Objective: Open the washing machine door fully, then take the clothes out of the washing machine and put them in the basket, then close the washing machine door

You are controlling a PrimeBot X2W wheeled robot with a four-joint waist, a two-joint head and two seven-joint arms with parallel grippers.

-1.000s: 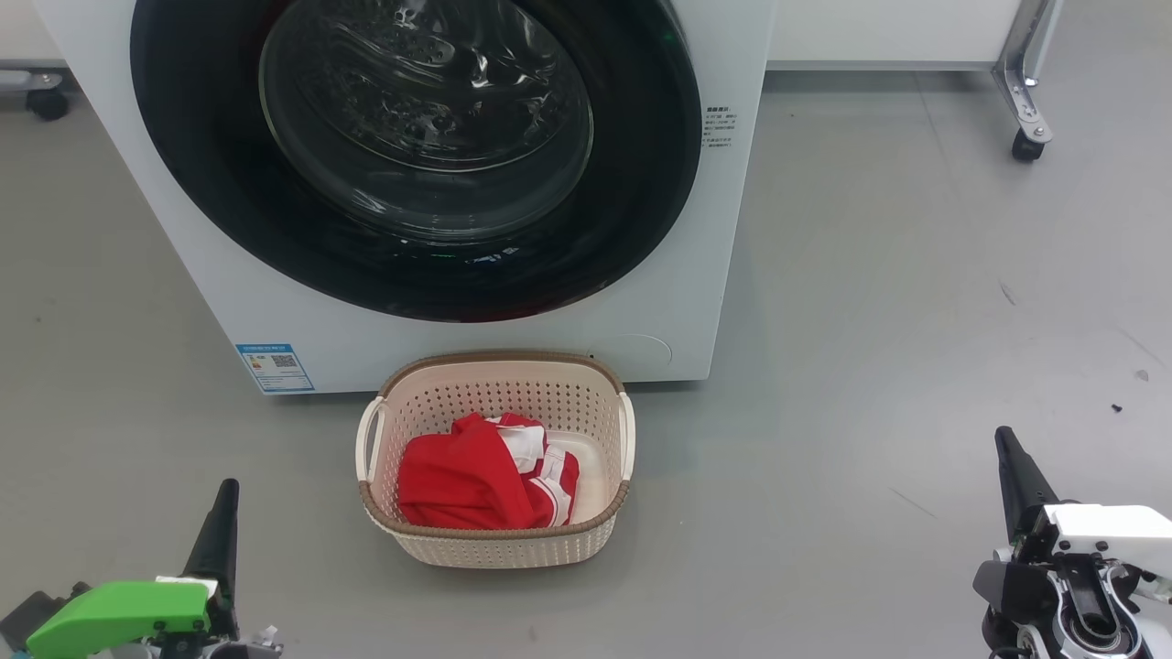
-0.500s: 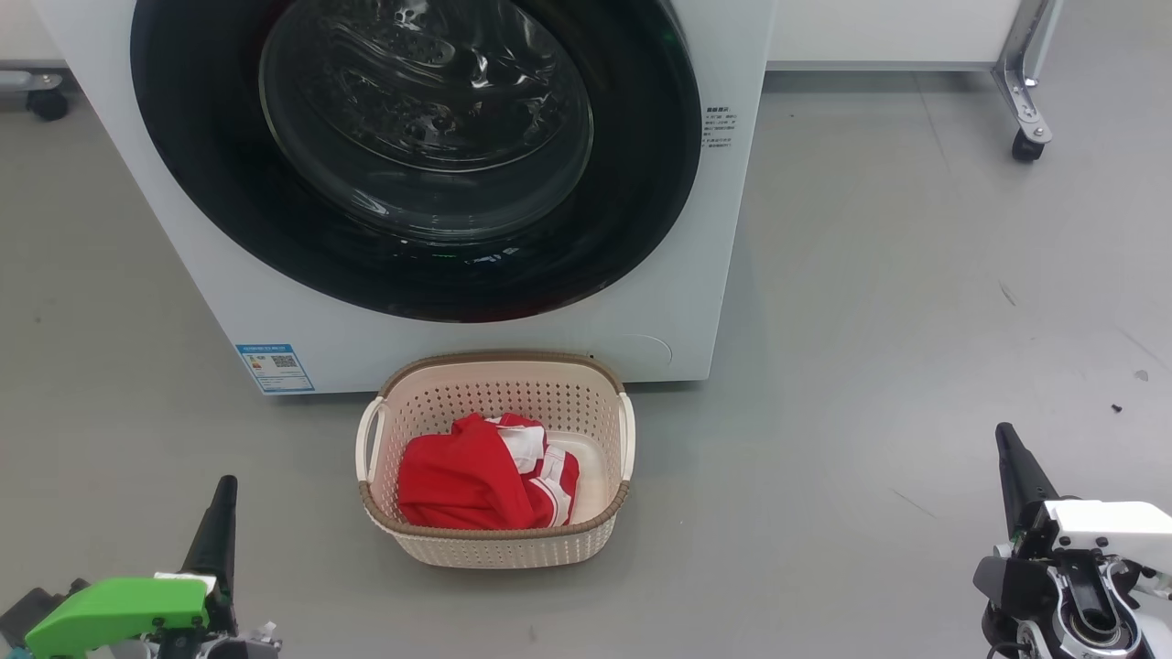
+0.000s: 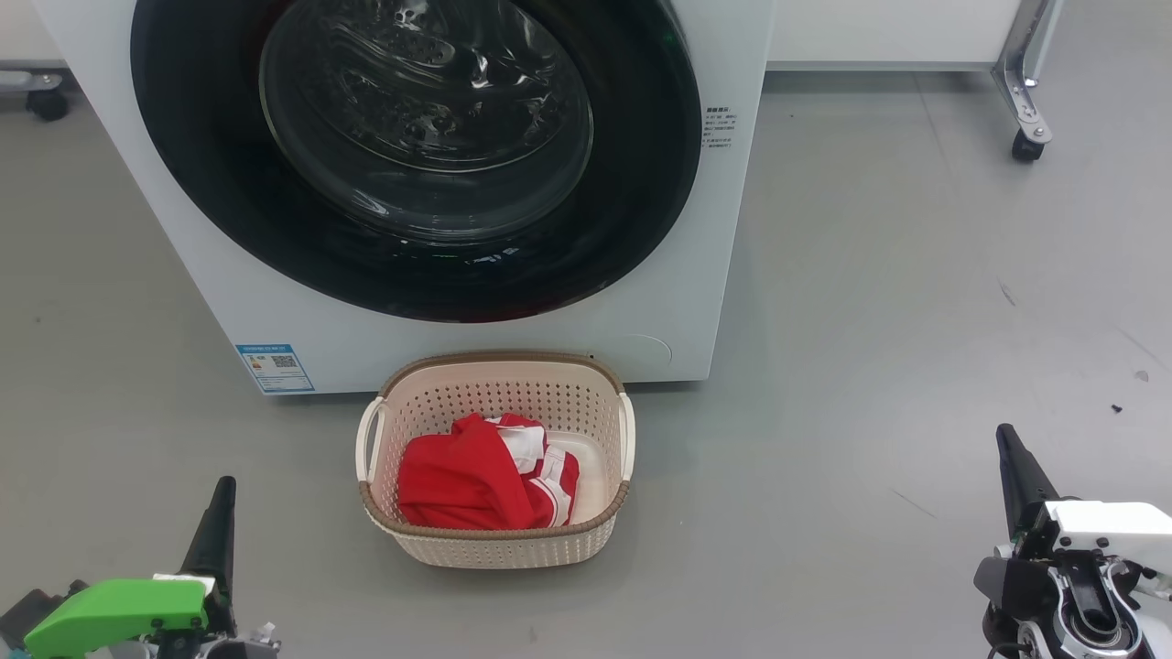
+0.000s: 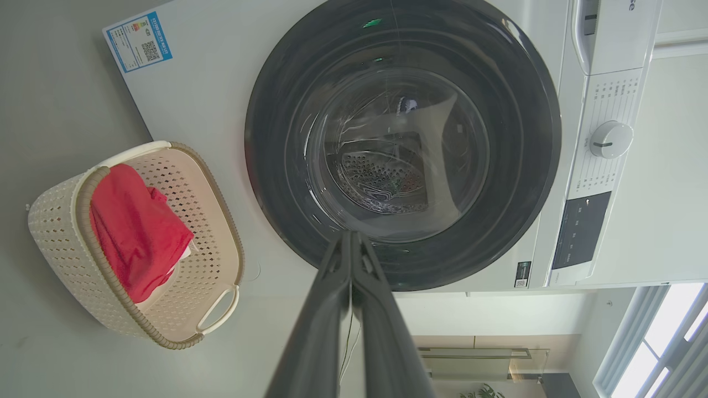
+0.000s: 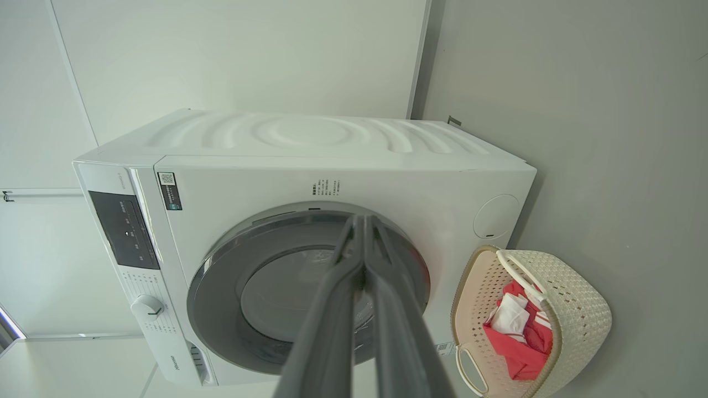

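Washing machine [image 3: 229, 302] takes up 12 o'clock in the head view, washing machine door [image 3: 412, 270] closed flush. Basket [image 3: 499, 357] sits on the floor just below it at 6 o'clock, red clothes [image 3: 458, 485] inside. Left gripper [image 3: 224, 490] at 8, right gripper [image 3: 1007, 444] at 4, both pinched tight together and holding nothing.

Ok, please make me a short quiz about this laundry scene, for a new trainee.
1. True or false: the washing machine door is closed.
2. Where are the clothes? A) in the drum B) in the basket C) on the floor
3. Fill in: the left pincer and the right pincer are both ____ and hold nothing.
Key: 1 true; 2 B; 3 shut.
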